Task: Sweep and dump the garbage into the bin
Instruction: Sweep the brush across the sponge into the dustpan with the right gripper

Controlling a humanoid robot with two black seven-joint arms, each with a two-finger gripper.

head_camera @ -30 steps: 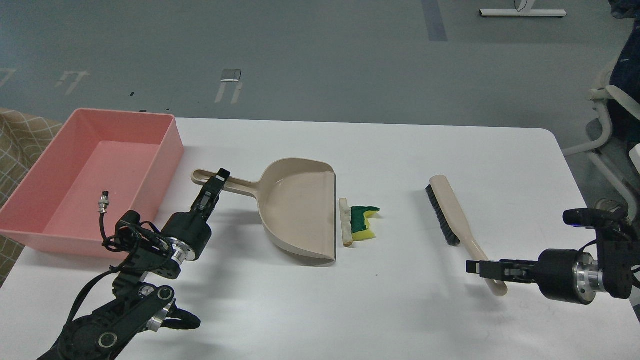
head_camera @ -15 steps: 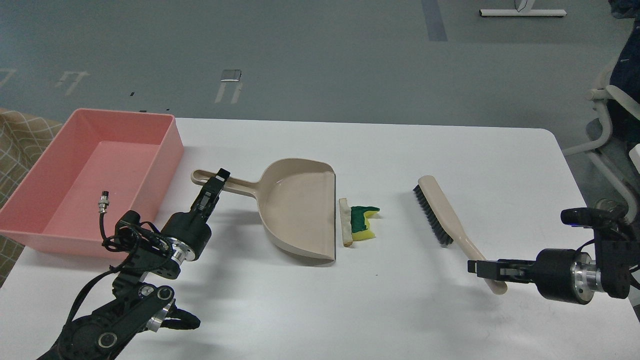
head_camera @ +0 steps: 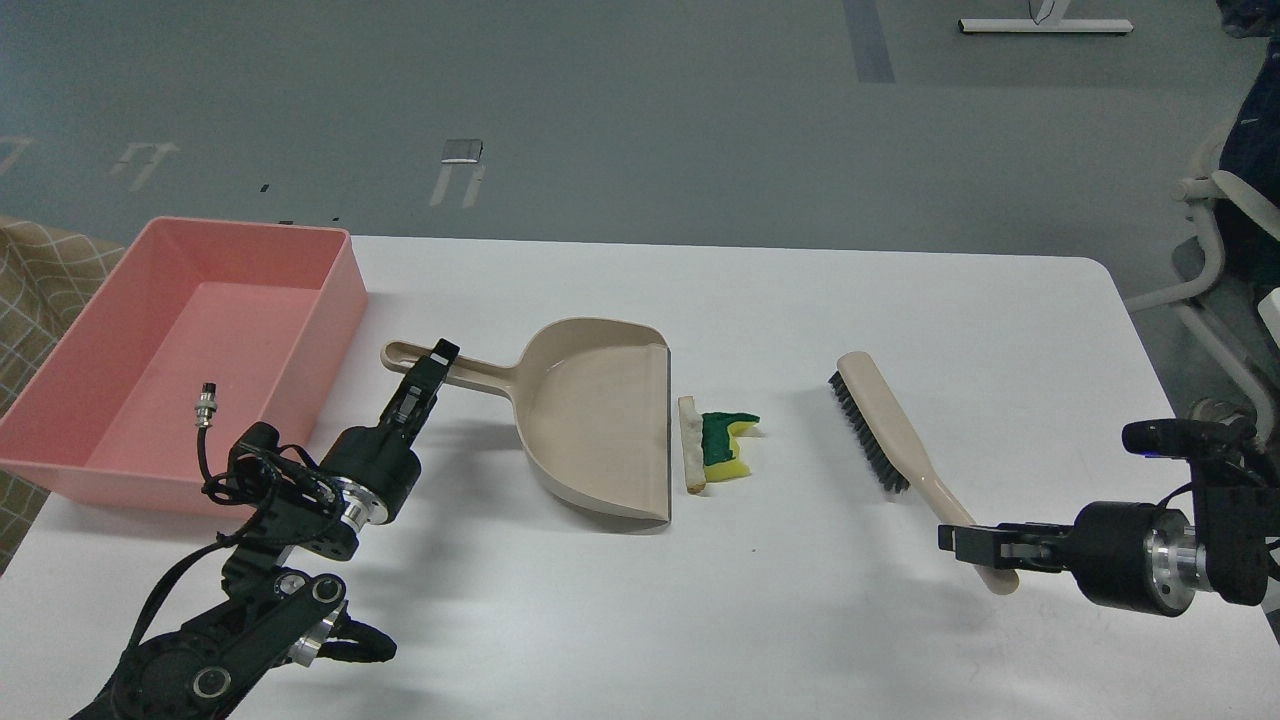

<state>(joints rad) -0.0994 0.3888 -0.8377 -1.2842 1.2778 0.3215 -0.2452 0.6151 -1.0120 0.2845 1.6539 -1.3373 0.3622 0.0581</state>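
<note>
The garbage lies mid-table: a white bread-like wedge against the dustpan's lip and a yellow sponge piece with a green layer just right of it. The beige dustpan opens to the right; my left gripper is shut on its long handle. My right gripper is shut on the handle end of the beige brush, whose black bristles point left, apart from the sponge. The pink bin stands at the far left and holds nothing.
The white table has its right edge close behind my right arm. A white chair frame stands off the table at the right. A beige patterned cloth shows beyond the bin.
My right gripper swung the brush head to the left, toward the garbage, then it nearly stopped. The left gripper, dustpan and scraps have not moved.
</note>
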